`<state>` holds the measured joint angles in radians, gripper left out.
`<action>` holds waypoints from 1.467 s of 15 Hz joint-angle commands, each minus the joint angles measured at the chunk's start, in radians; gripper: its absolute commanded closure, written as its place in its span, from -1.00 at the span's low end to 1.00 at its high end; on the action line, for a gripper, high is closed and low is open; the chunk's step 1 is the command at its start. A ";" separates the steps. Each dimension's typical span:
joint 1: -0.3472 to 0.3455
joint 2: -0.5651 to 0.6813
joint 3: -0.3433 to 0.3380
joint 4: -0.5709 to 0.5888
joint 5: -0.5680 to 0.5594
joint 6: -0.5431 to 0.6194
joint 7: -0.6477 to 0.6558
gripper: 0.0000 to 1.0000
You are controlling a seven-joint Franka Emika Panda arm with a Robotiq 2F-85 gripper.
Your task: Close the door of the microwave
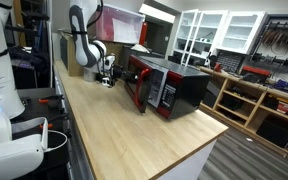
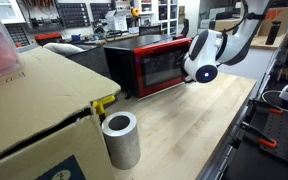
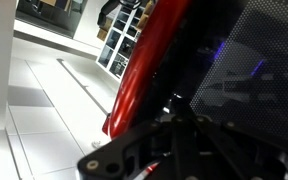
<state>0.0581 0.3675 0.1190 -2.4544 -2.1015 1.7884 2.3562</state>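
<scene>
A brown cardboard box (image 2: 29,110) and a grey cylinder (image 2: 121,140) fill the near left in an exterior view. Farther along the wooden counter (image 2: 194,125) stands the microwave (image 2: 134,45), its red door (image 2: 154,68) partly open, at an angle to the front; it is not latched. The gripper (image 1: 108,76) sits just beside one end of the door, and its claw is pressed together.

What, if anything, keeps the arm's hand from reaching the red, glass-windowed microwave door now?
Likely yes, it can reach: the hand hangs right beside the red, glass-windowed door, nothing visible between them, and the wrist view shows the door's red edge close up.
</scene>
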 commanded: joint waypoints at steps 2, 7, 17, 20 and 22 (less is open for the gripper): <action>-0.035 0.041 -0.018 0.080 -0.075 0.026 -0.043 1.00; -0.072 0.083 -0.019 0.188 -0.172 0.129 -0.100 1.00; -0.094 0.075 -0.001 0.268 -0.159 0.260 -0.160 1.00; -0.118 -0.011 0.021 0.220 -0.030 0.410 -0.169 1.00; -0.126 -0.059 0.023 0.205 0.086 0.525 -0.246 0.44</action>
<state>-0.0457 0.3933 0.1269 -2.2284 -2.1344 2.1537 2.1821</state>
